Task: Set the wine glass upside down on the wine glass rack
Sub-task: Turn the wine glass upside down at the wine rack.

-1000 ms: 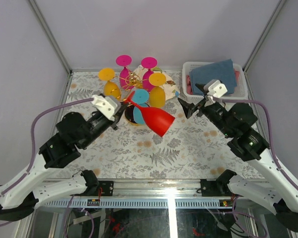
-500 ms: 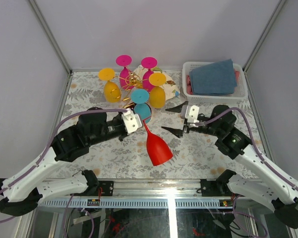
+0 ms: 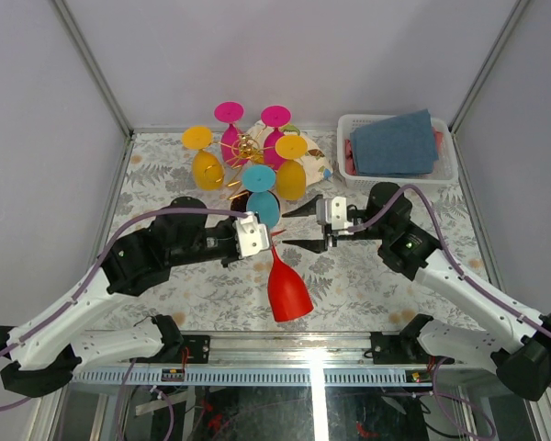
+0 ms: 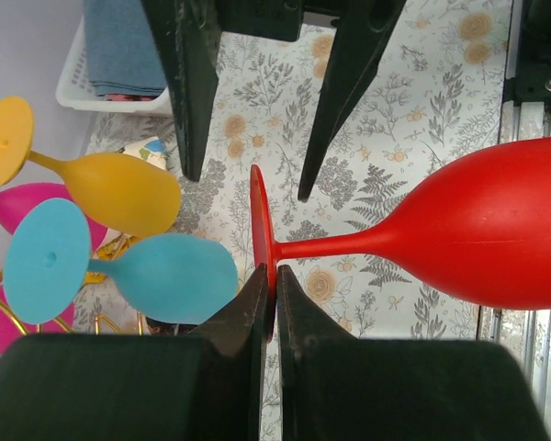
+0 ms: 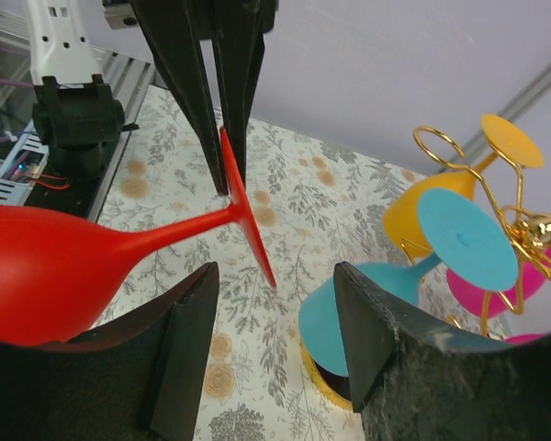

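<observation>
A red wine glass (image 3: 287, 292) hangs over the middle of the table, bowl toward the near edge. My left gripper (image 3: 262, 237) is shut on the rim of its round foot (image 4: 260, 243). My right gripper (image 3: 294, 227) faces it from the right, open, one finger on each side of the foot's far edge without touching it (image 5: 275, 276). The wine glass rack (image 3: 246, 147) stands at the back, its gold wire arms carrying yellow, pink and blue glasses upside down. The blue glass (image 5: 367, 303) hangs nearest to my right fingers.
A white basket (image 3: 349, 138) with folded blue cloths sits at the back right. A patterned white cloth (image 3: 320, 165) lies beside the rack. The metal rail (image 3: 285, 354) runs along the near table edge, close under the red bowl.
The left arm has swung the red glass away from the rack toward the near centre. The right gripper has moved left up to the glass foot, and its jaws have narrowed.
</observation>
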